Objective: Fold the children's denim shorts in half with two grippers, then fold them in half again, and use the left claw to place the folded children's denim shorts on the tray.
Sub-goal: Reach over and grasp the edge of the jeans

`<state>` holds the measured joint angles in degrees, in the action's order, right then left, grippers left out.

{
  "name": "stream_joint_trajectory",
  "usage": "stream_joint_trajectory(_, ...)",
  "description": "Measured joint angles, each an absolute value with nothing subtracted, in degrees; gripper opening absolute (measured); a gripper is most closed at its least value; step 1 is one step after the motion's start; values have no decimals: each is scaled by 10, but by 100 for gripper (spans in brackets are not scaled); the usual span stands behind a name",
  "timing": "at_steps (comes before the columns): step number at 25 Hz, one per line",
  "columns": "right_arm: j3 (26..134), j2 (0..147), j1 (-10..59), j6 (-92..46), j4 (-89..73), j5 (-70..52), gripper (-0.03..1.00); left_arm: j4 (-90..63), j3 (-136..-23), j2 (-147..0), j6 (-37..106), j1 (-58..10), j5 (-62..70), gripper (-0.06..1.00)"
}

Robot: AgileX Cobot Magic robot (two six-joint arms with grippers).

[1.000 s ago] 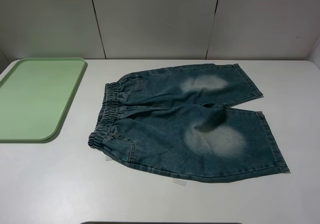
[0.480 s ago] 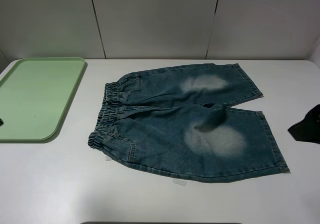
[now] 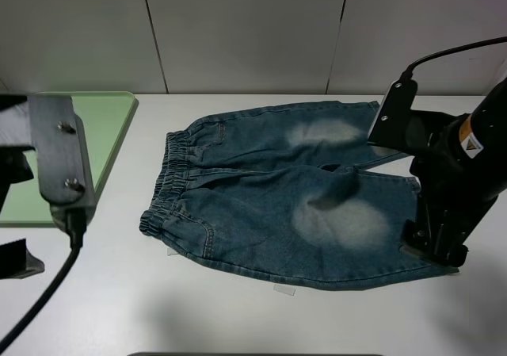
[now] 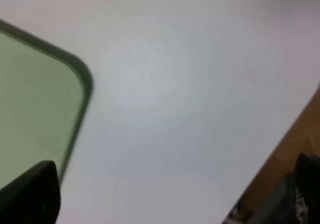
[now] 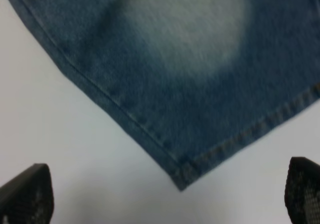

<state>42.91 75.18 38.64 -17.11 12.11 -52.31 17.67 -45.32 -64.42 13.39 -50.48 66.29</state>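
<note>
- Presently the left arm (image 3: 51, 158) stands at the left edge of the exterior view, above the near end of the tray (image 3: 107, 126). A black cable (image 3: 40, 300) hangs from it.
- Left tool (image 4: 167, 196): wide open, with its fingers (image 4: 30, 194) far apart and nothing gripped. The wrist view, which is blurred, shows bare bench (image 3: 238, 316) and one rounded tray corner below it.
- Right arm (image 3: 459, 166): reaches down on the right side, over the hem end of the near leg of the shorts (image 3: 277, 205).
- Right tool (image 5: 165, 194): wide open and holding nothing. The hem corner of the shorts lies between its two fingers in the wrist view. The fingers do not touch the cloth.
- Shorts: washed blue-green denim, spread flat and unfolded at the middle of the bench. The gathered elastic waistband faces the tray and the legs point right. Each leg carries a pale faded oval patch, and the hem is stitched.
- Tray: pale green and smooth, rectangular with rounded corners and a low raised rim. It sits at the left of the bench. The shorts lie outside it, apart from its rim.
- Bench: flat, white and plain.
</note>
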Motion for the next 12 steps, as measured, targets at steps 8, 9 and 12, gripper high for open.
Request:
stream_joint_trajectory(8, 429, 817, 386, -253, 126, -500, 70, 198, -392, -682, 169, -490, 611, 91)
stream_joint_trajectory(9, 429, 827, 386, -255, 126, -499, 70, 200, -392, -685, 170, -479, 599, 91)
stream_joint_trajectory(12, 429, 854, 386, -258, 127, -489, 70, 202, -392, -694, 177, -448, 569, 91)
